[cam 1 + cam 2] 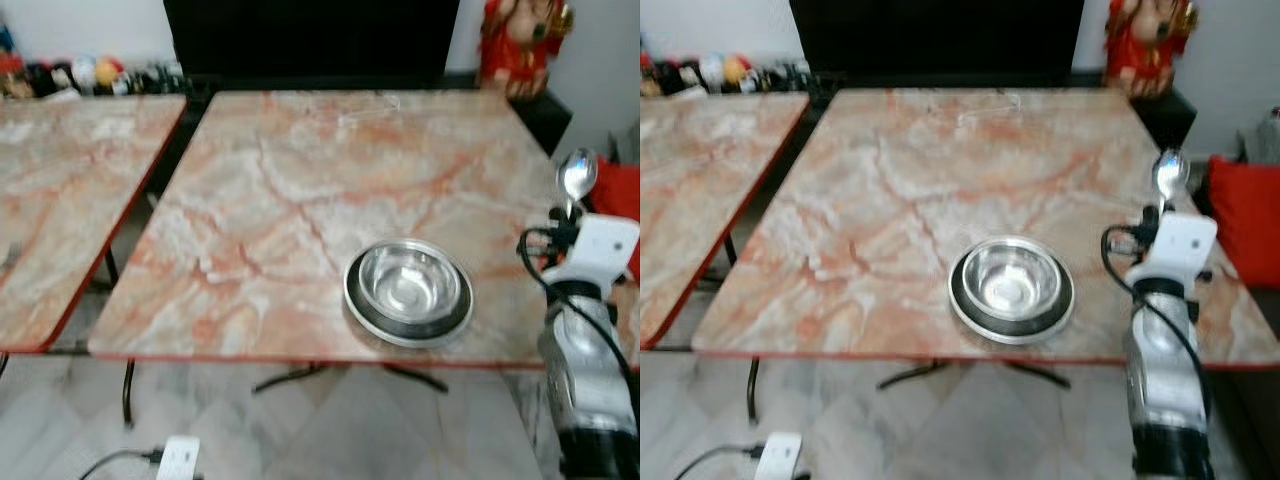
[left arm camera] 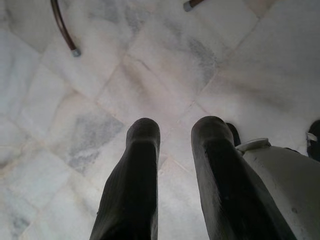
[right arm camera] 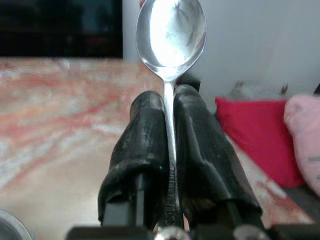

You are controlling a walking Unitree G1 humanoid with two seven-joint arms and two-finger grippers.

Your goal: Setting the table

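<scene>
Clamping a spoon (image 3: pixel 170 35) upright, the right gripper (image 3: pixel 169 107) hovers right of the steel bowl (image 1: pixel 409 283); the left gripper (image 2: pixel 175 137) hangs parted over the floor.

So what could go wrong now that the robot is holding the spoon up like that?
1. The right gripper pinches the spoon only by its thin handle, with the shiny end sticking up, so it might slip or twist as it comes down.
2. The bowl sits loose on the plate; a bump from the arm could rattle or shove them.
3. The plate is near the table edge, so a hard push could send it toward the floor.
</scene>
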